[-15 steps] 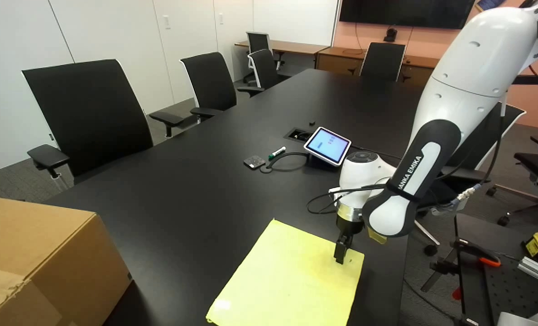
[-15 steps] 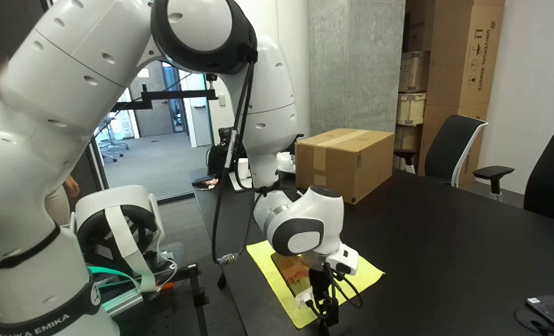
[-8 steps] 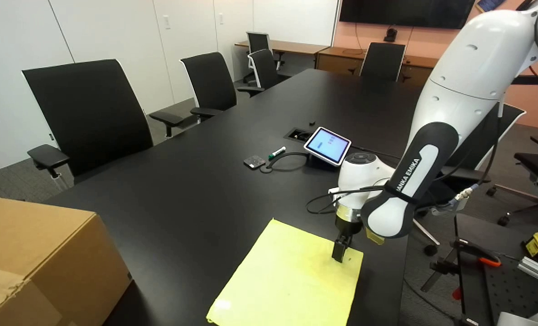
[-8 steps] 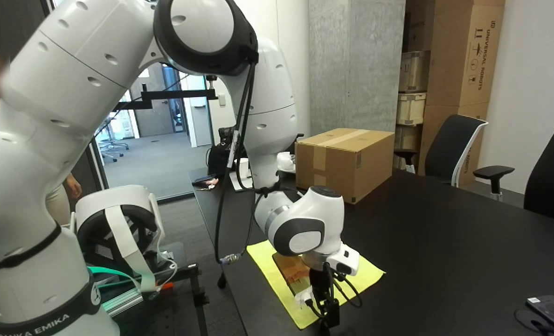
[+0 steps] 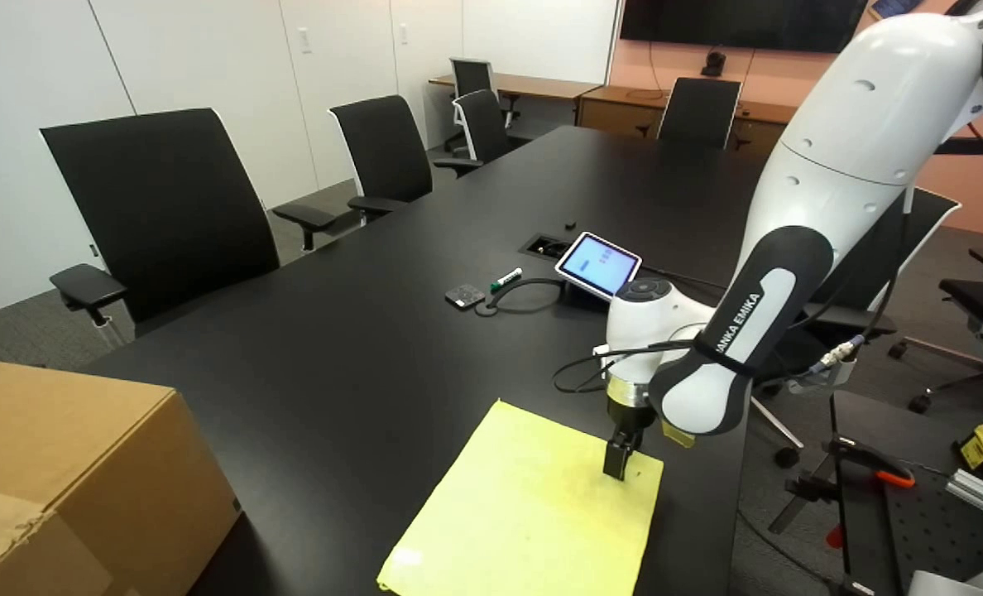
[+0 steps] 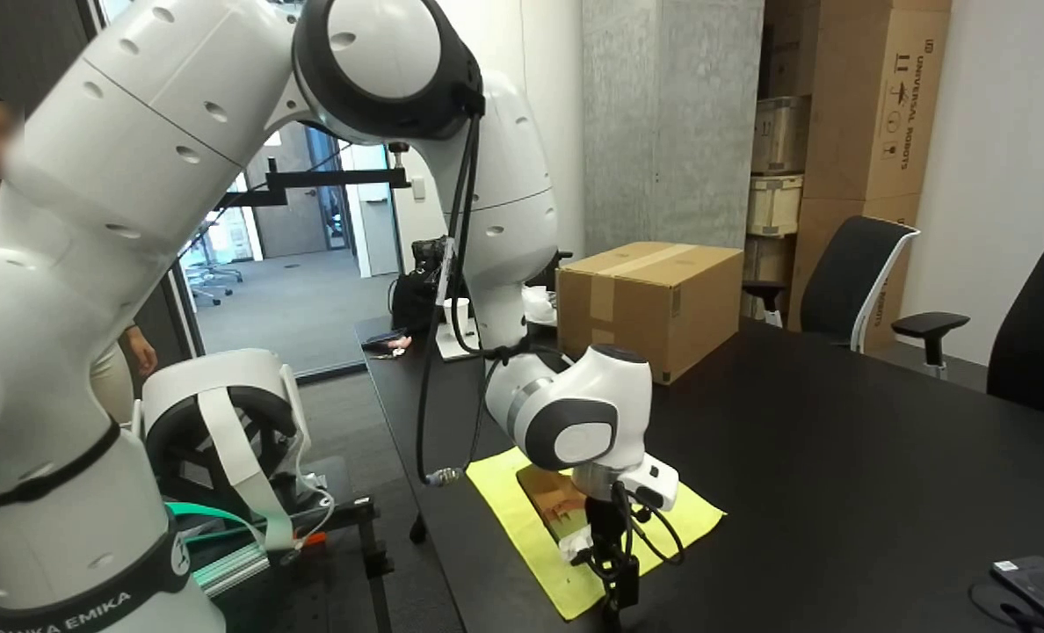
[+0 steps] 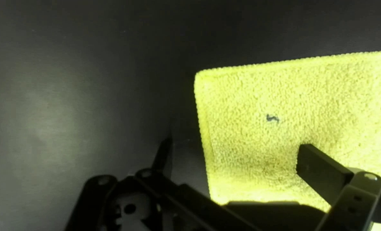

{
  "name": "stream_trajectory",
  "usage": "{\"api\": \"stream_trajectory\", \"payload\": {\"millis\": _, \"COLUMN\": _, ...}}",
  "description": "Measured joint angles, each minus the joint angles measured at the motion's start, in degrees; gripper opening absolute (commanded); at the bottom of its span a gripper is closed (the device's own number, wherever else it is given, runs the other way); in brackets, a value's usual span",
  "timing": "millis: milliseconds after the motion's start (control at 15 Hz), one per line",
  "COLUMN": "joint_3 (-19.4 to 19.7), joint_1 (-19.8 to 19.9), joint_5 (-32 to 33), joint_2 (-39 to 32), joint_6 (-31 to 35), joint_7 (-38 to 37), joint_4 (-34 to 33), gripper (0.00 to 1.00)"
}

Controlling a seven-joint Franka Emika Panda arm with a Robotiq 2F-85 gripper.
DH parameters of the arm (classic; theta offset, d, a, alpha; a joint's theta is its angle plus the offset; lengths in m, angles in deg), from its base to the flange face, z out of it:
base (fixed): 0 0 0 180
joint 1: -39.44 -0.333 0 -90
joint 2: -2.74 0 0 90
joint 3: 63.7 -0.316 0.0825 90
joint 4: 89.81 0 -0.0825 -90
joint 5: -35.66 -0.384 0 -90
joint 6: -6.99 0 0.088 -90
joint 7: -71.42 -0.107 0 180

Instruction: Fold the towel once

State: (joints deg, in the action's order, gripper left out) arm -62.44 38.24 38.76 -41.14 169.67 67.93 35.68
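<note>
The pale yellow towel (image 5: 525, 513) lies flat on the dark table, and it also shows in an exterior view (image 6: 693, 519). In the wrist view one corner of the towel (image 7: 241, 102) shows, with a small dark mark near it. My gripper (image 7: 237, 147) is open and low over this corner. One of its fingers (image 7: 322, 170) stands on or just above the towel; the opposite finger is beyond the towel's edge, over bare table. Nothing is between the fingers but the towel's flat edge below. In an exterior view the gripper (image 6: 623, 589) and wrist hide part of the towel.
A large cardboard box (image 5: 103, 463) stands on the table beside the towel. A tablet on a stand (image 5: 599, 266), a marker (image 5: 506, 279) and a small dark box with a cable (image 5: 465, 296) lie farther along. The table edge runs close to the towel.
The gripper has shifted slightly to the left in an exterior view, staying low over the towel. The towel's corner has moved barely, and the towel stays flat.
</note>
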Motion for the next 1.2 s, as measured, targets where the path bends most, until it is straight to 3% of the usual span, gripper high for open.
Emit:
{"api": "stream_trajectory", "payload": {"millis": 667, "joint_3": 1.03, "joint_1": -1.91, "joint_5": 0.00, "joint_2": -0.19, "joint_6": -1.50, "joint_7": -3.33, "joint_4": -0.93, "gripper": 0.99}}
{"api": "stream_trajectory", "payload": {"millis": 733, "joint_3": 1.03, "joint_1": -2.01, "joint_5": 0.00, "joint_2": -0.22, "joint_6": -1.54, "joint_7": -3.75, "joint_4": -1.03, "gripper": 0.85}}
{"api": "stream_trajectory", "payload": {"millis": 1200, "joint_3": 1.29, "joint_1": -2.46, "joint_5": 0.00, "joint_2": 0.27, "joint_6": -3.04, "joint_7": -5.01, "joint_4": -1.96, "gripper": 0.31}}
